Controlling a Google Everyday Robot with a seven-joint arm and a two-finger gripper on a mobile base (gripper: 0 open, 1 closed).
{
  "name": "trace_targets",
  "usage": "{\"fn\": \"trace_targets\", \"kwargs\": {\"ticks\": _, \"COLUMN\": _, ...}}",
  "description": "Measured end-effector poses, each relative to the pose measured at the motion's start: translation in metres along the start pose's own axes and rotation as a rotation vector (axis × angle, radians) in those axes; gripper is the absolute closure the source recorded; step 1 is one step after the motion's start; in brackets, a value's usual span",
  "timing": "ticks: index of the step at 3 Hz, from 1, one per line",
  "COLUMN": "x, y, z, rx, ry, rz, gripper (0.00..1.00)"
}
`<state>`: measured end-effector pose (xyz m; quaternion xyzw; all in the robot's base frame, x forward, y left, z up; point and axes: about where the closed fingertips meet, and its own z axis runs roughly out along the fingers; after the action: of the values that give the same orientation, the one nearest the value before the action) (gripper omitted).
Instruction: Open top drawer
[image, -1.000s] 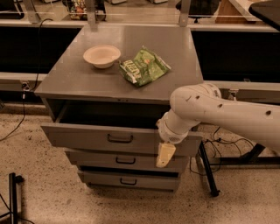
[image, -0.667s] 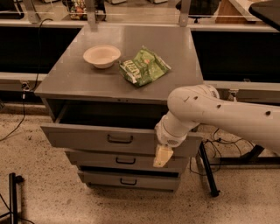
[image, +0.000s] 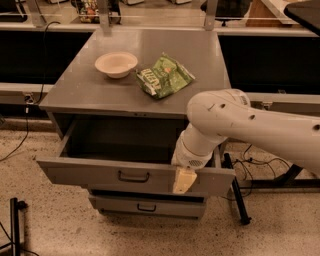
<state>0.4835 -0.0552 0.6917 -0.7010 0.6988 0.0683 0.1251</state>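
The top drawer (image: 75, 172) of the grey metal cabinet stands pulled well out, its dark inside showing and looking empty. Its small dark bar handle (image: 133, 176) is at the centre of the front. My gripper (image: 182, 181) hangs down from the white arm (image: 235, 122) at the right part of the drawer front, to the right of the handle and apart from it. It overlaps the front's top edge.
A white bowl (image: 116, 64) and a green snack bag (image: 164, 75) lie on the cabinet top (image: 90, 92). A lower drawer (image: 145, 206) is shut under the open one. Black stands and cables sit on the floor at right (image: 239, 200) and bottom left (image: 16, 225).
The top drawer has slid further out toward the camera. My gripper has moved with its front, slightly left and down. The middle drawer front is now hidden.
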Motion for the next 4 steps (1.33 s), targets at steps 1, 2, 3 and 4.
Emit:
{"fn": "trace_targets", "kwargs": {"ticks": 1, "x": -0.007, "y": 0.008, "z": -0.028, "rx": 0.035, "ry": 0.016, "rz": -0.030, "gripper": 0.18}}
{"fn": "trace_targets", "kwargs": {"ticks": 2, "x": -0.008, "y": 0.000, "z": -0.048, "rx": 0.067, "ry": 0.039, "rz": -0.053, "gripper": 0.15}}
{"fn": "trace_targets", "kwargs": {"ticks": 3, "x": -0.005, "y": -0.026, "z": -0.058, "rx": 0.090, "ry": 0.057, "rz": -0.053, "gripper": 0.30}}
{"fn": "trace_targets", "kwargs": {"ticks": 4, "x": 0.000, "y": -0.057, "z": -0.053, "rx": 0.093, "ry": 0.064, "rz": -0.034, "gripper": 0.50}}
